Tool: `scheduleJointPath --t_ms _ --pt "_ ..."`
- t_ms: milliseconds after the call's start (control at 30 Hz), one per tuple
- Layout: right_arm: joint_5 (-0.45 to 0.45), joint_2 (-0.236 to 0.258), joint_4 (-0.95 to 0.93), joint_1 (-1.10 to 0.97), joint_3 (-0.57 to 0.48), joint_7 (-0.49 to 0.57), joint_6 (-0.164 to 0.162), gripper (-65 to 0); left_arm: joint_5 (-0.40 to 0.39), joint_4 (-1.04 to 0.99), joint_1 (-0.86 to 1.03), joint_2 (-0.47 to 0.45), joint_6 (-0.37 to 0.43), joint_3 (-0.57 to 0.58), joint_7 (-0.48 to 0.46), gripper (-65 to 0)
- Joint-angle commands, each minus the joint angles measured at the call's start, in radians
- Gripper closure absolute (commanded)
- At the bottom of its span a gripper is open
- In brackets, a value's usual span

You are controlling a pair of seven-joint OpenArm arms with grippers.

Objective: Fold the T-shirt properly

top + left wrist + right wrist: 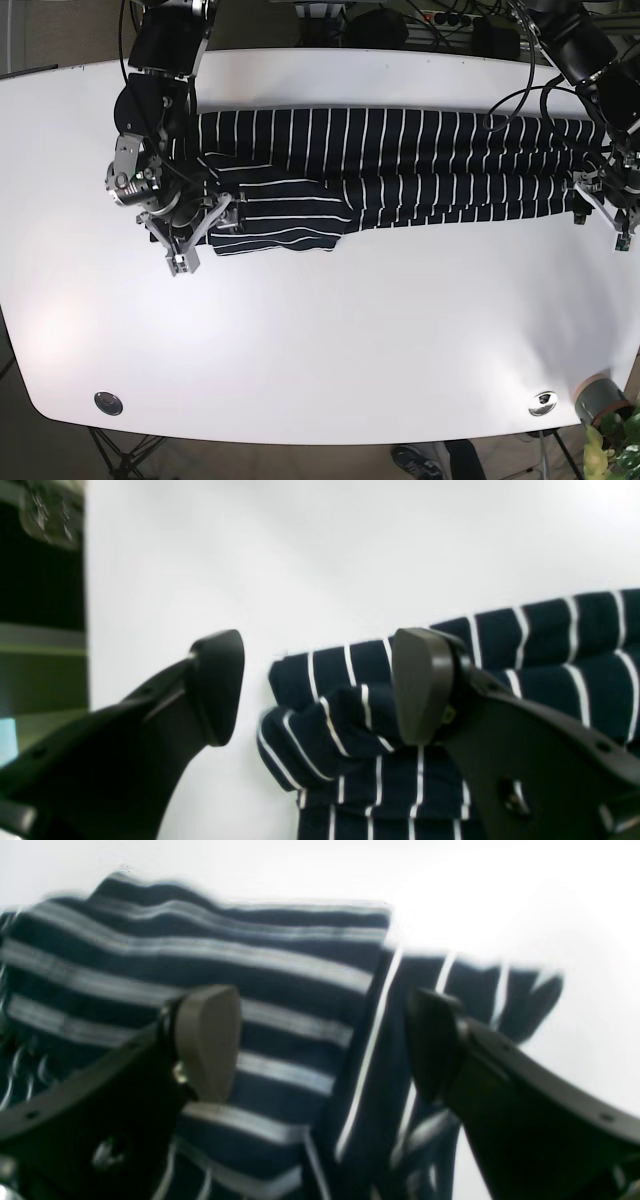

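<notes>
T-shirt [400,165] cloth, navy with thin white stripes, lies stretched in a long band across the far half of the white bench [330,340], already doubled lengthwise, with one folded flap lying over its lower edge at the end by my right arm. I judge it light, limp and a little prone to sliding on the smooth top, so it will sag and bunch wherever I lift it from a single point; it is not fragile, yet a careless pinch could catch only the top layer and spoil the fold. My left end effector [317,687] is spread wide, one finger over bare bench and the other over the cloth, straddling a rumpled corner [305,740] at that end of the band; nothing is between the pads. My right end effector [320,1045] is likewise spread, one finger hovering over the striped flap [280,1005] and the other over the layer beside it, near where two layers overlap, holding nothing; that view is blurred, so I cannot tell how near the cloth the pads are. The best hold, I think, is at the two end corners, pinching all layers together near the edge, then lifting both ends evenly so the middle does not drag or twist.
</notes>
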Motion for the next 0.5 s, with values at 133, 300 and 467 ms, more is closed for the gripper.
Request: scheduleJointPath --t_ms 133,300,467 --pt "0.021 0.022 -0.175 0.16 -0.008 0.028 0.006 -48.7 -0.003 0.021 -0.005 -0.016 0.003 -0.003 -0.013 -42.1" --pt "0.019 0.053 -0.384 0.277 -0.008 0.053 0.004 -47.1 -0.002 -0.018 0.016 0.005 0.003 0.015 -0.014 -42.1" --pt "0.021 0.07 -0.468 0.295 -0.002 0.068 0.004 -41.1 0.0 -0.054 0.029 0.004 0.003 0.018 -0.014 -42.1"
